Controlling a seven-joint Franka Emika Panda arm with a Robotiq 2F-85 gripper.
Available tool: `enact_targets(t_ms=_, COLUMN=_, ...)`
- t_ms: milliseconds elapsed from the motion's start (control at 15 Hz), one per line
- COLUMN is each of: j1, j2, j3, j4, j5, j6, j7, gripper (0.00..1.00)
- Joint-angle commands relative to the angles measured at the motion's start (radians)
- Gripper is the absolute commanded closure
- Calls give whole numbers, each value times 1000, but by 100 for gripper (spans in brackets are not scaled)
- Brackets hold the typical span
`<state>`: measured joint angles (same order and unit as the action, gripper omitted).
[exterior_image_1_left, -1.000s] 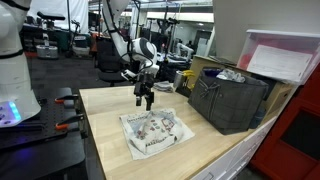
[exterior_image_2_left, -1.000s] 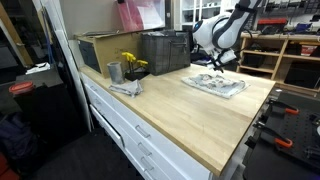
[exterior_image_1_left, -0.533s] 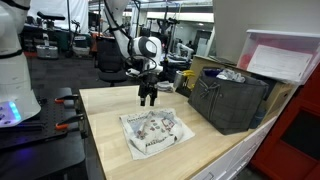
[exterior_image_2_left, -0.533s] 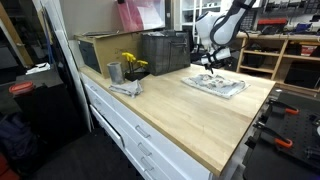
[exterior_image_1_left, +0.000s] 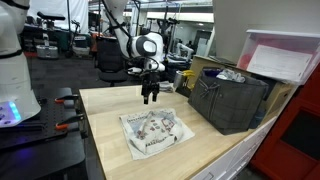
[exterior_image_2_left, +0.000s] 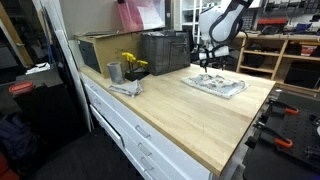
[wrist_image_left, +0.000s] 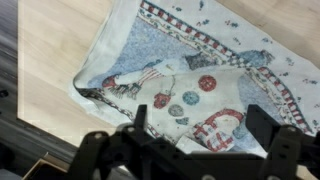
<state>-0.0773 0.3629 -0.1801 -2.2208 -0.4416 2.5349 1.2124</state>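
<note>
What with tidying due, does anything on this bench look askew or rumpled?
Yes: the printed white-and-blue fabric cloth lies crumpled on the light wooden tabletop, one corner folded over itself and its edges askew to the table's. A grey cloth also lies crumpled beside the metal cup.

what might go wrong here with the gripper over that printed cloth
1. The cloth lies flat and rumpled on the table, so the open gripper may pinch only one fold, or scrape the wood.
2. The dark crate stands close beside the cloth; a wide swing might clip it.
</note>
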Motion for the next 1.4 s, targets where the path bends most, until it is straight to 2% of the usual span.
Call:
enact_targets(t_ms=0, j1=42, j2=33, j3=-23, j4=16, j5=34, j6=-2, j7=-29, gripper=0)
enact_targets(t_ms=267, j1=75, j2=153, j3=-78, j4=120, j5=-30, j6=23, j7=-41, gripper=0)
enact_targets(t_ms=400, j1=80, j2=217, j3=-117, j4=198, j5=-16, j6=15, j7=-13, gripper=0)
enact_targets(t_ms=600, j1=47, j2=315, j3=-150, j4=316, j5=77, j6=-9, j7=-2, gripper=0)
enact_targets(t_ms=800, j1=49, j2=402, j3=-198, j4=403, j5=151, j6=-21, j7=46, gripper=0)
enact_targets(t_ms=1133, j1=16, j2=501, j3=-219, j4=519, j5=326, j6=-101, j7=148, gripper=0)
enact_targets(t_ms=1333, j1=9, j2=538, j3=-232, j4=571, j5=379, j6=-134, j7=229, gripper=0)
